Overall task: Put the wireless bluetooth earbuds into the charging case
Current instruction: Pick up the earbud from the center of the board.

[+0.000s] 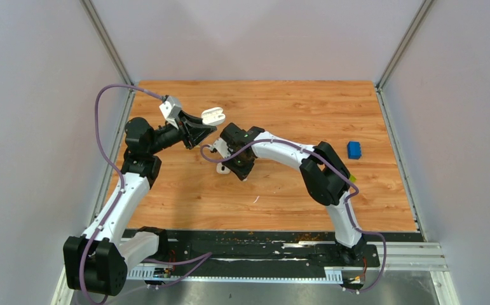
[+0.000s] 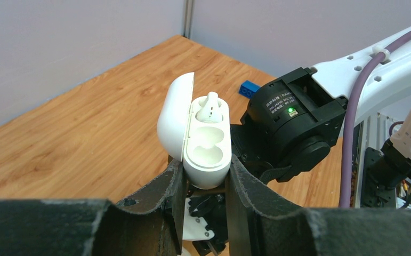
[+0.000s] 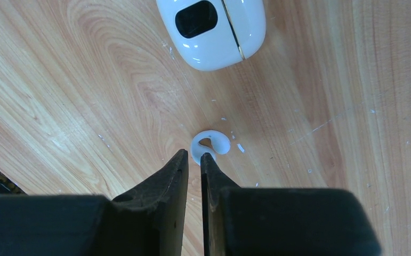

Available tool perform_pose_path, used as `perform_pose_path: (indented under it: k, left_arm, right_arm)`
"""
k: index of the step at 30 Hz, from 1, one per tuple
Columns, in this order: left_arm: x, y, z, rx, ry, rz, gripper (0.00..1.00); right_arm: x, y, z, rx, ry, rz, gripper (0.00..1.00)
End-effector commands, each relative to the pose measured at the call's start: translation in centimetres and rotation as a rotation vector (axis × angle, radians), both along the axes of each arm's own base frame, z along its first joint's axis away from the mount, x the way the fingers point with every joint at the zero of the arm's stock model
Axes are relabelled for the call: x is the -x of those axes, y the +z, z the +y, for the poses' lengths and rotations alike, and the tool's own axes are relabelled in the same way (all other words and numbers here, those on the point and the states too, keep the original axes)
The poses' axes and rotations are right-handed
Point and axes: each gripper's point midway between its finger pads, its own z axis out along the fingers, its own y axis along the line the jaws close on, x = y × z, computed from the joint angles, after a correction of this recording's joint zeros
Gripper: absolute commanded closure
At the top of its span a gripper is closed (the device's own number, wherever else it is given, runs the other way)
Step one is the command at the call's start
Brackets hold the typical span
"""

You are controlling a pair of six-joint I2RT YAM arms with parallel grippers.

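Backdrop: grey walls close in a wooden tabletop (image 1: pixel 293 108) on three sides.
Left gripper (image 2: pixel 205 186): we see its fingers clamped on the lower body of the charging case (image 1: pixel 213 115), held up off the wood.
Why held so: as we judge it, lifting and tilting the case turns its open face toward the other arm, so nothing has to be steadied on the table.
Case lid (image 2: pixel 171 114): swung back on its hinge, leaving both sockets exposed.
Seated earbud (image 2: pixel 212 105): it sits in the far socket, stem down.
Empty socket (image 2: pixel 209 153): the near one is bare, so we take the job as half done.
Right gripper (image 3: pixel 194 159): pointed down at the wood, its fingers drawn nearly together with only a thin slit between them.
Loose earbud (image 3: pixel 214 141): a small curled white piece lies on the wood right at those fingertips. We cannot tell whether it is nipped or merely touched.
Why there: we read this as the pick for the empty socket. So tiny and glossy a piece could squirt out of a pinch.
White shell (image 3: pixel 211 32): a glossy pod with a dark oval window, beyond the earbud. We cannot say what it is.
Blue block (image 1: pixel 354 150): it sits well apart on the right, out of the work.
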Motion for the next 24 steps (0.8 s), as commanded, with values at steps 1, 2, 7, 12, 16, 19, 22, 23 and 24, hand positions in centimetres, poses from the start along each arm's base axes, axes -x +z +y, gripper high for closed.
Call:
perform_pose_path:
  k: [1, 2, 7, 12, 16, 19, 22, 23, 24]
  left_arm:
    - [0.0, 1.6, 0.2, 0.009, 0.011, -0.050, 1.00]
    - [0.0, 1.7, 0.2, 0.010, 0.011, -0.050, 1.00]
    - [-0.1, 1.6, 0.3, 0.012, 0.014, -0.047, 1.00]
    - [-0.1, 1.6, 0.2, 0.014, 0.012, -0.046, 1.00]
    - [-0.1, 1.5, 0.2, 0.016, 0.011, -0.042, 1.00]
    - [0.0, 1.5, 0.2, 0.017, 0.010, -0.043, 1.00]
    - [0.0, 1.4, 0.2, 0.016, 0.011, -0.042, 1.00]
    - [0.0, 1.4, 0.2, 0.017, 0.011, -0.041, 1.00]
    - [0.1, 1.3, 0.2, 0.017, 0.010, -0.041, 1.00]
  right_arm:
    - [-0.7, -0.3, 0.1, -0.002, -0.025, -0.018, 0.85]
    - [-0.8, -0.3, 0.1, 0.000, -0.026, -0.018, 0.85]
    - [-0.7, -0.5, -0.3, 0.010, -0.023, -0.019, 0.85]
    - [-1.0, -0.4, -0.8, 0.023, -0.029, -0.033, 0.84]
    - [-1.7, -0.1, -1.0, 0.023, -0.040, -0.058, 0.81]
    - [-2.1, 0.0, -1.1, 0.028, -0.048, -0.071, 0.80]
    - [-2.5, 0.0, -1.3, 0.037, -0.056, -0.091, 0.80]
    - [-2.7, 0.0, -1.4, 0.039, -0.058, -0.094, 0.80]
    - [-2.7, 0.0, -1.4, 0.039, -0.060, -0.095, 0.79]
